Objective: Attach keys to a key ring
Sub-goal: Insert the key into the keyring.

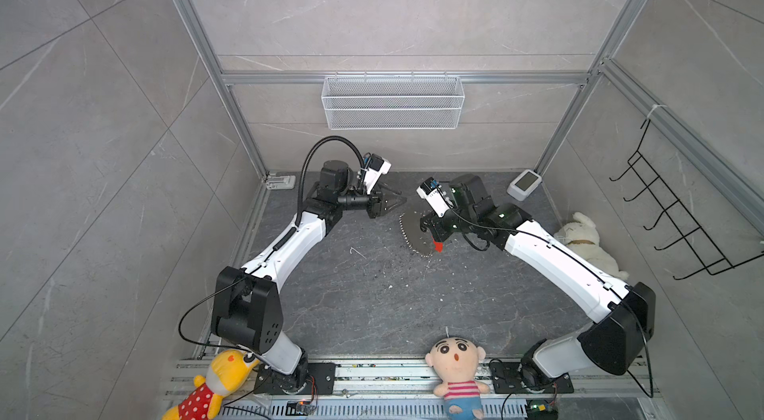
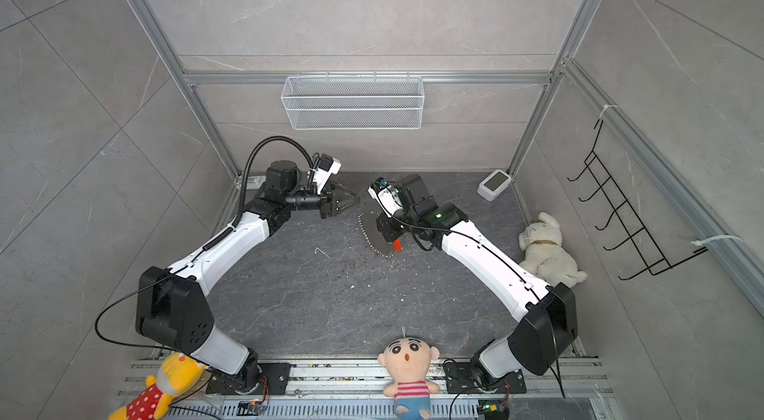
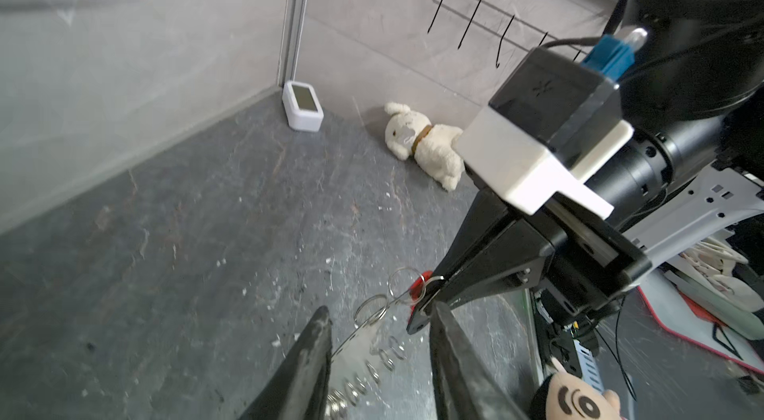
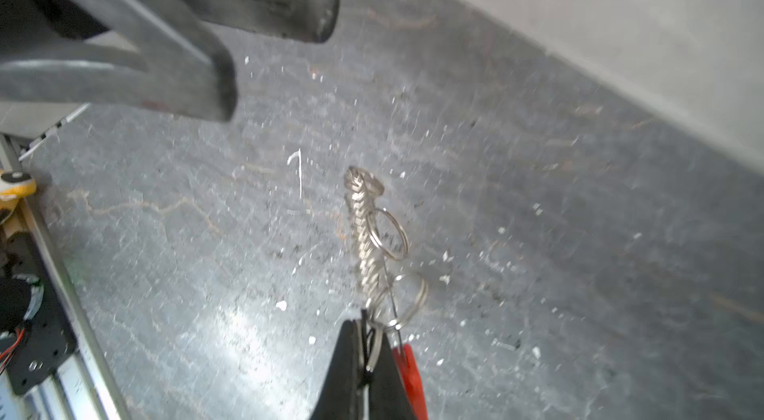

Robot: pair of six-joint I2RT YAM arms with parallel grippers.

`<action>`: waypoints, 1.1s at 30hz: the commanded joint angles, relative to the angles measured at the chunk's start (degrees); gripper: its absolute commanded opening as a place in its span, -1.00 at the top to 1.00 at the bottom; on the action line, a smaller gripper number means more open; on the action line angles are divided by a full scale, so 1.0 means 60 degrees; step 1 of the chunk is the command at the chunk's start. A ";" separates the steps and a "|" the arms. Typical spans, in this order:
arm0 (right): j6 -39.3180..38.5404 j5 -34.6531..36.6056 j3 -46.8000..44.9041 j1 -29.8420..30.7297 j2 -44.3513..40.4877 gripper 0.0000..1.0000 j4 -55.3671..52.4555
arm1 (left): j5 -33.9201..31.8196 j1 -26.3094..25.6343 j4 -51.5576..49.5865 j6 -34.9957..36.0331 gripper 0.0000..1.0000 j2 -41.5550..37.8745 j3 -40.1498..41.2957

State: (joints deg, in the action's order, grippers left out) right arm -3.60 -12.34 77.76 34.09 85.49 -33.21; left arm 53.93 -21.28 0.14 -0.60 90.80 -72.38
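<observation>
Both arms are showing white moulded plastic shells (image 1: pixel 289 242) between boxy black joint housings (image 1: pixel 248 314). A black ribbed conduit (image 1: pixel 302 186) is arching at the upper left of a top view, and a thin black cable (image 1: pixel 180 325) is looping at the lower left. Each wrist is carrying a white-and-black camera block (image 3: pixel 550 116) with a blue plug (image 3: pixel 610 56). The left gripper (image 3: pixel 382 309) is showing dark, scuffed wedge fingers (image 3: pixel 308 368).
</observation>
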 commanded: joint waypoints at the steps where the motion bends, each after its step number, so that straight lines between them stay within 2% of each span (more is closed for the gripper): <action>1: 0.0518 -0.0994 -0.0688 -0.0162 -0.0537 1.00 0.0390 | -0.0066 -0.0026 0.0055 0.0003 0.07 -0.0398 0.0368; 2: 0.0573 -0.1181 -0.0793 -0.0215 -0.0640 1.00 0.0461 | 0.0033 -0.0028 -0.0016 0.0087 -0.07 -0.0438 0.0528; 3: 0.0614 -0.1421 -0.0875 -0.0279 -0.0727 1.00 0.0506 | 0.0283 -0.0039 -0.0034 0.0234 -0.46 -0.0450 0.0744; 4: 0.0638 -0.1671 -0.0924 -0.0329 -0.0772 1.00 0.0511 | 0.0655 -0.0056 -0.0083 0.0475 -0.98 -0.0431 0.0932; 7: 0.0631 -0.2211 -0.0922 -0.0387 -0.0735 1.00 0.0462 | 0.1502 -0.0170 -0.0209 0.1307 -1.00 -0.0300 0.1289; 13: 0.0507 -0.2686 -0.0699 -0.0421 -0.0655 1.00 0.0233 | 0.1683 -0.0281 -0.0632 0.2184 -1.00 0.0272 0.1050; 19: 0.0585 -0.2704 -0.0370 -0.0419 -0.0614 1.00 0.0320 | 0.1792 -0.1062 -0.1513 0.2951 -0.97 0.0692 0.0579; 21: 0.0592 -0.2771 -0.0232 -0.0411 -0.0627 1.00 0.0335 | 0.1791 -0.1205 -0.1673 0.3101 -0.85 0.0793 0.0579; 24: 0.0586 -0.2905 -0.0053 -0.0420 -0.0669 1.00 0.0328 | 0.1910 -0.1221 -0.2025 0.3155 -0.21 0.1083 0.0334; 26: 0.0581 -0.2923 0.0041 -0.0412 -0.0707 1.00 0.0284 | 0.1812 -0.1229 -0.2196 0.3059 -0.10 0.1271 0.0114; 28: 0.0551 -0.2919 0.0152 -0.0410 -0.0685 1.00 0.0197 | 0.1822 -0.1240 -0.2192 0.2987 0.13 0.1331 -0.0016; 31: 0.0544 -0.2902 0.0187 -0.0415 -0.0728 1.00 0.0159 | 0.1822 -0.1242 -0.2192 0.2902 0.65 0.1331 -0.0151; 32: 0.0559 -0.2887 0.0186 -0.0408 -0.0742 1.00 0.0148 | 0.1800 -0.1255 -0.2179 0.2862 0.69 0.1331 -0.0168; 33: 0.0568 -0.2866 0.0193 -0.0408 -0.0747 1.00 0.0145 | 0.1793 -0.1258 -0.2145 0.2830 0.82 0.1293 -0.0161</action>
State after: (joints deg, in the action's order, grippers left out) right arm -0.84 -27.46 76.84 31.09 82.81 -32.88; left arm 63.75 -28.86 -12.58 16.32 98.83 -71.29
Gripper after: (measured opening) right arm 0.057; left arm 0.126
